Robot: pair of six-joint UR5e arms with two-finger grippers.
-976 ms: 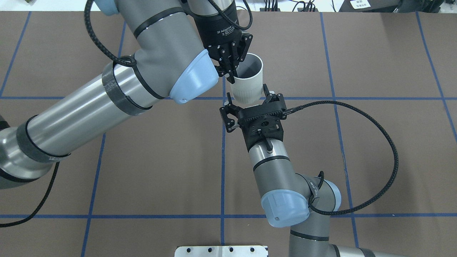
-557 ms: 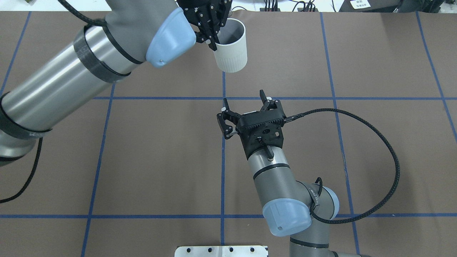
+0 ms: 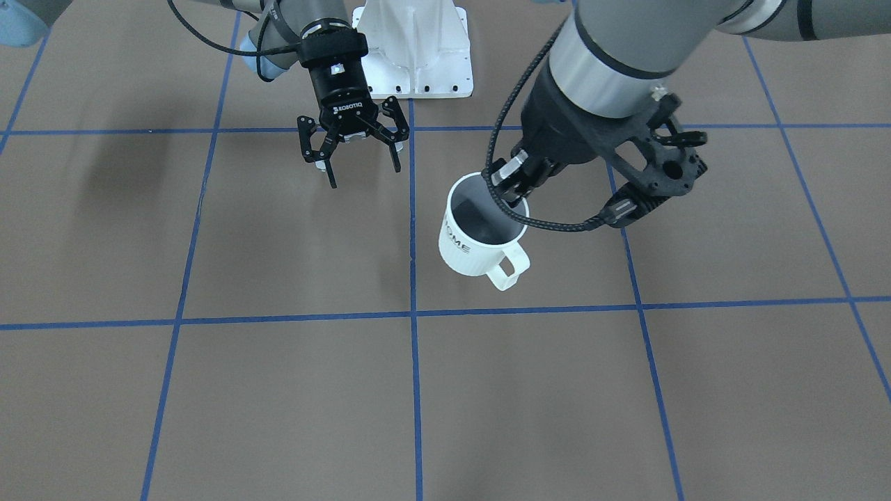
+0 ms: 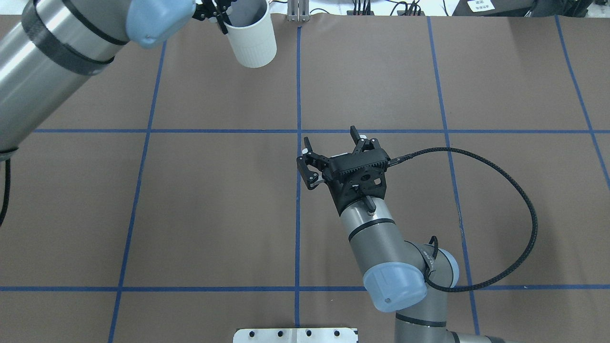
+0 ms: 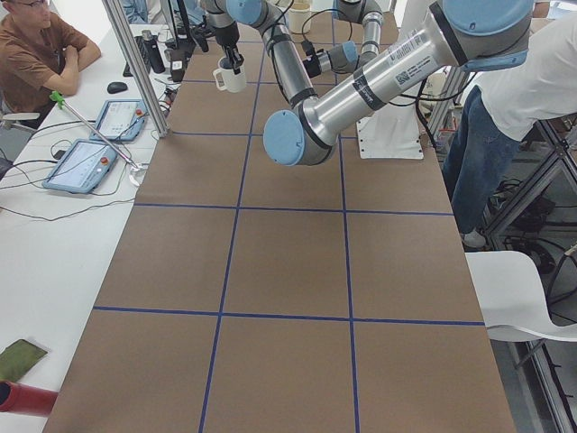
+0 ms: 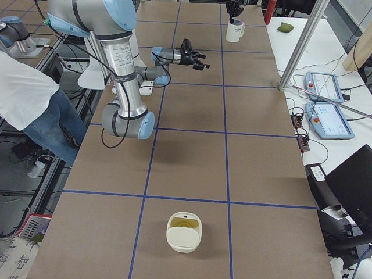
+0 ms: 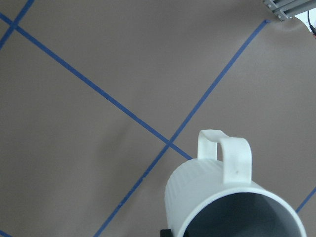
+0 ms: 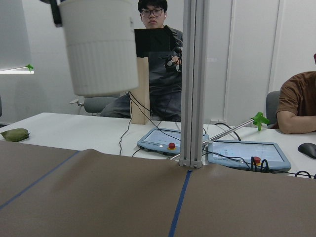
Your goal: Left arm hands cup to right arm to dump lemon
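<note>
The white cup [image 3: 480, 236] marked "HOME" hangs in the air, slightly tilted, with its handle towards the operators' side. My left gripper [image 3: 511, 184] is shut on its rim, one finger inside the mouth. From overhead the cup [image 4: 250, 40] and left gripper [image 4: 217, 14] are at the far edge, just left of the middle. The left wrist view looks down on the cup [image 7: 232, 197]. My right gripper [image 4: 331, 143] is open and holds nothing near the table's middle, well apart from the cup [image 8: 101, 47]. The front view shows the right gripper [image 3: 362, 156] too. The lemon is hidden; the cup's inside looks dark grey.
An aluminium post [image 4: 298, 12] stands at the far edge beside the cup. People sit behind it with tablets [image 8: 170, 140]. A cream container [image 6: 184, 231] with something yellowish inside sits at the table's right end. A person [image 5: 523, 90] stands by the white base [image 3: 418, 62].
My left arm has carried the cup out from between the right gripper's open fingers, away to the left and far edge. The right gripper stayed open and drew back slightly.
</note>
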